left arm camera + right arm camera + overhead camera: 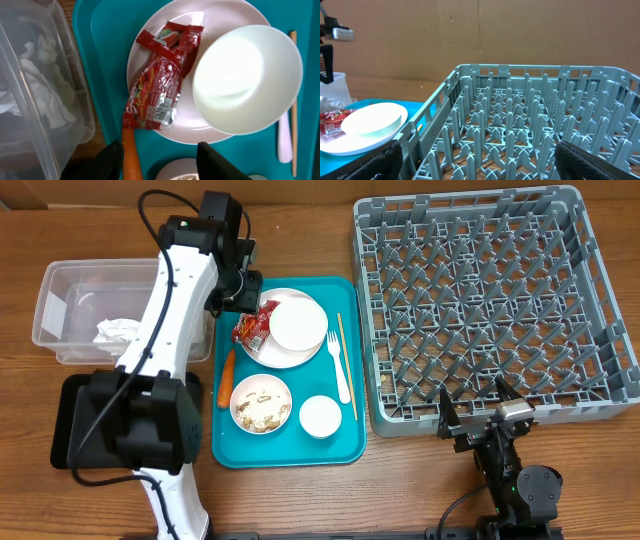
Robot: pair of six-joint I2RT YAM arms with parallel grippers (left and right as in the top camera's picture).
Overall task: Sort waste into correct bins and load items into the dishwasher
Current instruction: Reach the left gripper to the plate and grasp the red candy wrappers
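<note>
A crumpled red wrapper lies on the pink plate beside a white bowl. My left gripper hovers over the tray's top-left corner, open and holding nothing. The orange carrot lies just inside its left finger. A bowl of food scraps, a cup, a fork and a wooden stick rest on the teal tray. My right gripper stands open at the front edge of the grey dish rack.
The clear tub at the left holds white napkins. The black tray sits in front of it, partly under my left arm. The rack has upright pegs throughout.
</note>
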